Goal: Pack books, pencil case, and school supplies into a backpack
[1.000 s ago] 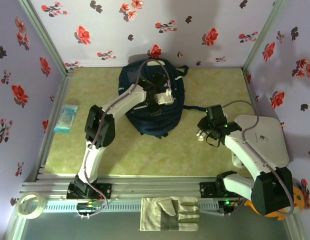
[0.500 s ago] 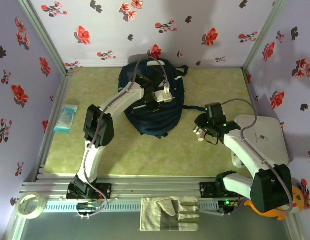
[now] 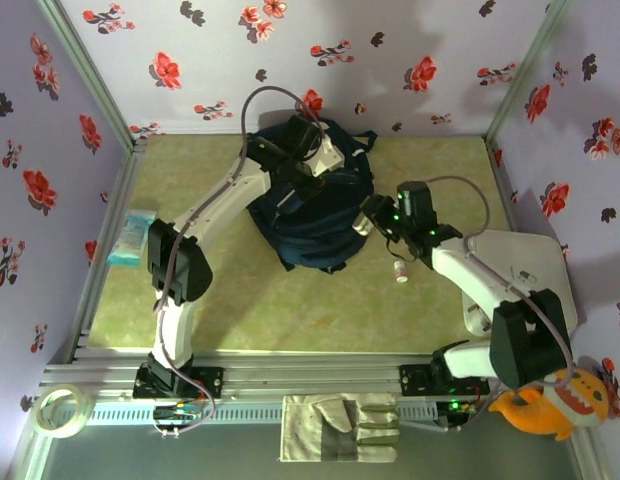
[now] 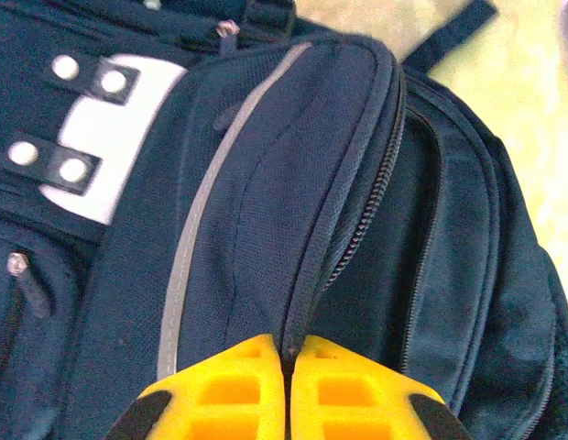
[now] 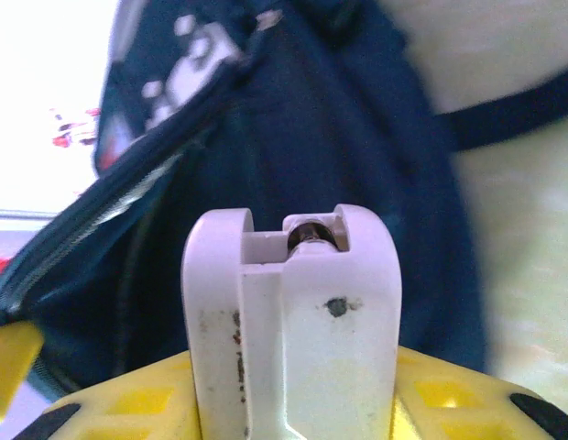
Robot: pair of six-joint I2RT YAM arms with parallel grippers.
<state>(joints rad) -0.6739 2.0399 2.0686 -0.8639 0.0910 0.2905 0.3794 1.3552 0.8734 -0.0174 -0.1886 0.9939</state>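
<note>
2 arms work at the navy backpack (image 3: pixel 320 235), which lies on the table (image 3: pixel 190 200). Left fingers (image 4: pixel 234 390) are pressed together on top of it, pinching the zipper-edge fabric. Right fingers (image 5: pixel 449 403), at the backpack's right side, pinch a white bar (image 5: pixel 293 330). 1 small white tube (image 3: pixel 399 272) lies just right of the backpack.

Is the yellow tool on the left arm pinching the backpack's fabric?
Yes, the left tool is shut tight on a fold of the backpack.
</note>
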